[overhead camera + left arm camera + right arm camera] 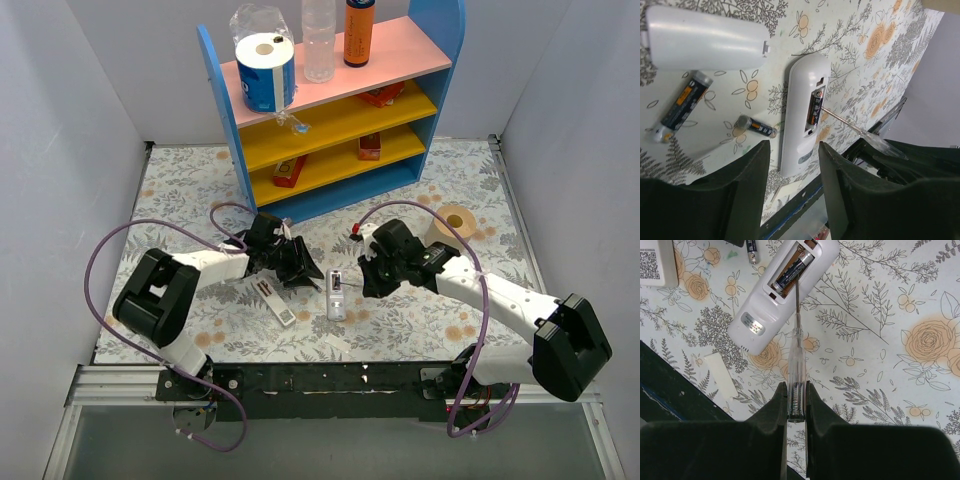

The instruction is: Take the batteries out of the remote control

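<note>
Well, my right gripper (796, 395): shut tight on the clear handle of the screwdriver (796, 347), at the bottom middle of my right wrist view.
Screwdriver tip: it points up the frame into the open back of the remote (771, 310), right at the side of the battery inside (792, 271). I cannot tell if it touches.
My left gripper (794, 147): open and holding nothing. Its two dark fingers stand at the bottom of my left wrist view, and the near end of the remote shows in the gap.
Batteries already out: one loose battery (682, 106) lies at the left of that view. A second loose battery (756, 127) lies just beside the remote. Both are flat on the table (865, 50).
Job left, I think: one battery to pry out.
Slip risk: nothing pins the remote down, so my push could make it slide or spin away.
Tip risk: the thin tip could skid off the round battery and jab the case.
Roll risk: a hard pry could pop the battery out fast, and it could roll off the table edge nearby.
</note>
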You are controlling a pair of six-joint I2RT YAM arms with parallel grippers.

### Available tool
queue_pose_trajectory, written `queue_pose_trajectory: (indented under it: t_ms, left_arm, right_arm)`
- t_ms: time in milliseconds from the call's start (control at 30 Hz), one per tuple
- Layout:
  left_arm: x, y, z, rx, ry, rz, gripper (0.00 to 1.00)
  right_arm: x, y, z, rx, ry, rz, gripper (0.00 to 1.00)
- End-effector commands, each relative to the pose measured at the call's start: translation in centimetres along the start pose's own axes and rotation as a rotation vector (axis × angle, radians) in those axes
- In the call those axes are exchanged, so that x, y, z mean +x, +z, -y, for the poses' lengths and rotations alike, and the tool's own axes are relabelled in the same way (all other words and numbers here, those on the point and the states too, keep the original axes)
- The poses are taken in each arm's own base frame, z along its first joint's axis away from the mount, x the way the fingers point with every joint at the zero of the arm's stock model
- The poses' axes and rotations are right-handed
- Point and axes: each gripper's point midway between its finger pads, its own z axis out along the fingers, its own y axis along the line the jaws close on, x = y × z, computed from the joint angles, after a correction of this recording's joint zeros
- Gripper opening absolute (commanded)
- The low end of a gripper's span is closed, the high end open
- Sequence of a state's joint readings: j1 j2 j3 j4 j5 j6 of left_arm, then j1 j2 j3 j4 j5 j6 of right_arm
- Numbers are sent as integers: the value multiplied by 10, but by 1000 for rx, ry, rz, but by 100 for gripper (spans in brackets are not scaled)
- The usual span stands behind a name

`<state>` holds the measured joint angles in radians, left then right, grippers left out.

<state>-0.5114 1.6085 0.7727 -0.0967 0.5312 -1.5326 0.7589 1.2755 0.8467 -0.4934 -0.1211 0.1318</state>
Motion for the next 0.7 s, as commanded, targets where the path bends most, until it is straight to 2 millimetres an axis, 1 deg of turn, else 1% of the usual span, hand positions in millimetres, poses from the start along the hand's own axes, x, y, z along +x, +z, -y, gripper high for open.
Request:
queue_pose_trajectory:
  t_ms: [0,67,133,233,367,433,500,667]
  left_arm:
    - [-10,8,22,43,59,7,39]
    - [-7,13,24,49,68,-11,36]
    - [-7,16,32,62,85,-12,33]
    - [-8,24,33,51,94,-15,31]
    - [-8,35,22,16,77,-28,26]
    - [-6,42,9,-21,60,-35,24]
    - [-4,44,0,-50,50,-37,21]
    - [-3,46,-7,-74,52,-30,20]
  right_arm:
    - [3,14,-7,-50,1,8,1]
    - [6,14,-7,-52,4,5,1]
    - [7,14,-7,-54,5,4,1]
    - [8,14,-8,-59,11,7,1]
    - [12,15,-8,-62,29,4,1]
    - [13,16,-7,-59,45,12,1]
    - [17,18,-7,-60,75,8,1]
    - [25,21,-5,-63,132,8,1]
